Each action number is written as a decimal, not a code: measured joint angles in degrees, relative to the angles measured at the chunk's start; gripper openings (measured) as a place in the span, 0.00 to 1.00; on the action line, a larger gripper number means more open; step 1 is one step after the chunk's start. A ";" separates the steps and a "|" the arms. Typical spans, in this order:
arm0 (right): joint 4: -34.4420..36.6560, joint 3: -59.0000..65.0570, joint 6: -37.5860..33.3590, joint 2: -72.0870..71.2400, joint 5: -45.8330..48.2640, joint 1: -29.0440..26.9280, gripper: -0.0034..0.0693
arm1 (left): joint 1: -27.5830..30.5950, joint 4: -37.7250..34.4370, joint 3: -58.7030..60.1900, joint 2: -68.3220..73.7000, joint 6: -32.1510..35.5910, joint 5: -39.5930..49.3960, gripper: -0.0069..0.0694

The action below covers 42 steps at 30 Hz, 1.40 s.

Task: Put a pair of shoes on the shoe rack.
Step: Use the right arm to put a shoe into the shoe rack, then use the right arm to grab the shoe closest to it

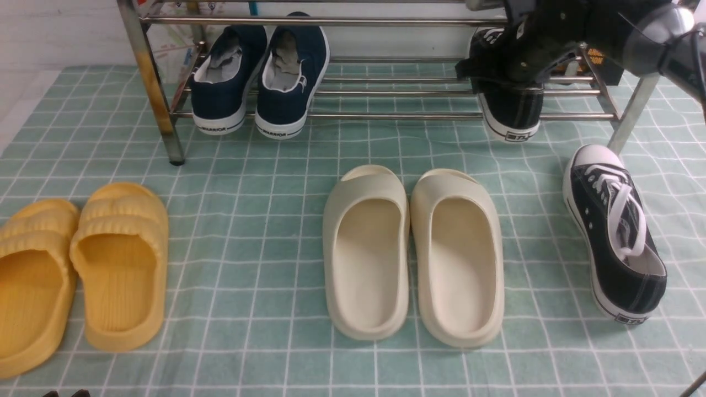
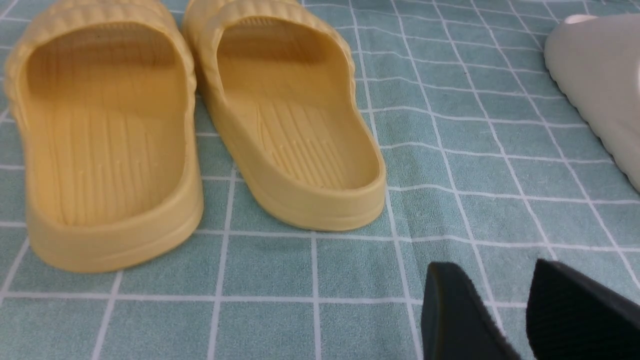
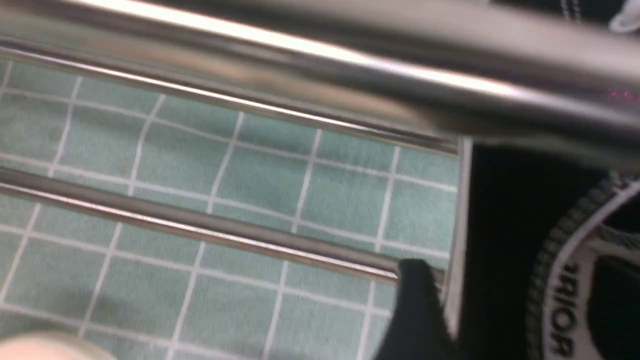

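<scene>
With one black sneaker (image 1: 515, 110) on the shoe rack's (image 1: 386, 116) lower rails, placing it seems in hand; the right end effector (image 1: 490, 76) is at it, grip unclear, the left's (image 2: 492, 267) fingers are apart, and next calls for backing clear, then fetching the other sneaker (image 1: 629, 286) in front of the rack.

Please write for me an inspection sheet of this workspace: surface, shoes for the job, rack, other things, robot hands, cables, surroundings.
Surface: green cloth with white grid lines, slightly wrinkled.
Job's shoes: one black canvas sneaker with white sole on the lower shelf; its white-laced mate on the cloth.
Rack: shiny chrome-steel tube rack.
Clutter: two navy laceless sneakers on the rack; cream slides and yellow slides on the cloth.
Right hand: open, at the shelved sneaker.
Left hand: open, near the yellow slides.
Cables: black cable along the right arm.
Surroundings: whitish wall behind.
</scene>
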 joint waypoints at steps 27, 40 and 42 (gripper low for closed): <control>-3.86 51.39 2.06 -40.55 7.44 -0.79 0.77 | 0.00 0.00 0.00 0.00 0.00 0.00 0.40; -14.07 64.34 15.89 -30.16 -13.45 -1.13 0.54 | 0.00 0.00 0.00 0.00 0.00 0.00 0.40; -16.02 64.36 17.89 -29.02 -13.57 -1.13 0.47 | 0.00 0.00 0.00 0.00 0.00 0.00 0.40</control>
